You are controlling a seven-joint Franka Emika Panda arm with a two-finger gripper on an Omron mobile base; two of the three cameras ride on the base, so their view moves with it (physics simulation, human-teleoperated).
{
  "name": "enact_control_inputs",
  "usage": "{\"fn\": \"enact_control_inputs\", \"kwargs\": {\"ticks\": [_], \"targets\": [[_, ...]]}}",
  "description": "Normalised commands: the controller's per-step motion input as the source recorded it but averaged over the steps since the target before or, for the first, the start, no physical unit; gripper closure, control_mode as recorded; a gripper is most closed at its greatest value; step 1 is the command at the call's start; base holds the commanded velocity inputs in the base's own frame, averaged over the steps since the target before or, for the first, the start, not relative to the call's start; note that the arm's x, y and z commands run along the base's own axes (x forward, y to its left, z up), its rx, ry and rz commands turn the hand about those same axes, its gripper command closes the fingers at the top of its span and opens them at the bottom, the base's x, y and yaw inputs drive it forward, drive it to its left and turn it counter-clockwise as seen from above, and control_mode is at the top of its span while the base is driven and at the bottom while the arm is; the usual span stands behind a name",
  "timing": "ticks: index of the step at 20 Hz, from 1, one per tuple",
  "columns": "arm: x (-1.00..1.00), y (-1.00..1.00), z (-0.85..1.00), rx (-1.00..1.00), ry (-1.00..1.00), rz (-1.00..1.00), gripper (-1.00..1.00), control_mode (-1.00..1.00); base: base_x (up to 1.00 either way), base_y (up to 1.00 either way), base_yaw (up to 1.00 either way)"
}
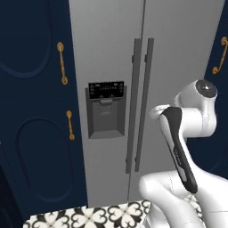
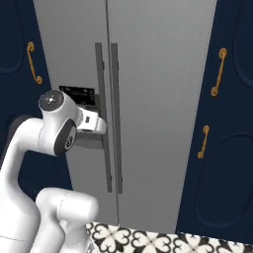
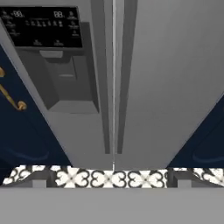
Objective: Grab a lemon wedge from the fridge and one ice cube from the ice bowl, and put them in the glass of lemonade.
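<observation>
The fridge (image 1: 111, 53) stands straight ahead, tall and light grey, with both doors closed. Its black dispenser panel (image 1: 106, 90) is on the left door, and two vertical grey handles (image 1: 139, 102) meet at the middle seam. My arm is folded in front of it, and my gripper (image 2: 100, 123) is held well back from the doors, in front of the middle seam, at dispenser height; its fingers show wide apart at the bottom of the hand view. The hand view looks down the fridge (image 3: 166, 78) front along the door seam. The lemon wedge is hidden behind the doors. The ice bowl, ice cube and glass of lemonade are out of view.
Navy cabinets (image 1: 31, 111) with gold handles (image 1: 62, 62) flank the fridge on the left, and a matching cabinet (image 2: 227, 123) stands on the right. Black-and-white patterned floor tiles (image 1: 89, 216) run along the fridge's foot.
</observation>
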Motion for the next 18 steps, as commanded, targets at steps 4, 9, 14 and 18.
{"fn": "enact_control_inputs", "kwargs": {"ticks": [4,9,14,18], "targets": [[0.80,-0.15,0.00,-0.01,-0.24,-0.16,-1.00,-1.00,0.00,0.00,0.00],[0.55,-0.34,0.03,0.01,-0.01,-0.03,-1.00,-1.00,0.00,0.00,0.00],[0.61,-0.16,0.19,0.08,0.02,0.00,-1.00,-1.00,0.00,0.00,0.00],[0.77,0.00,0.01,0.03,0.08,0.00,-1.00,-1.00,0.00,0.00,0.00]]}}
